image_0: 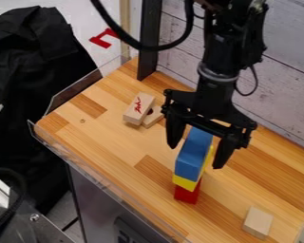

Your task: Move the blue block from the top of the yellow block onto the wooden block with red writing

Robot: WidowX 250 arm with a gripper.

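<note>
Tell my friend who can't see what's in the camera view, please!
An open black gripper straddles a stack: blue block on yellow block on red block. Pale wooden blocks lie nearby on the wooden table.

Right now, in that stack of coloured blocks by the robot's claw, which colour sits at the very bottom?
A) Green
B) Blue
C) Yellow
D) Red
D: the red block shows lowest, with the yellow block above it and the blue block on top.
</note>
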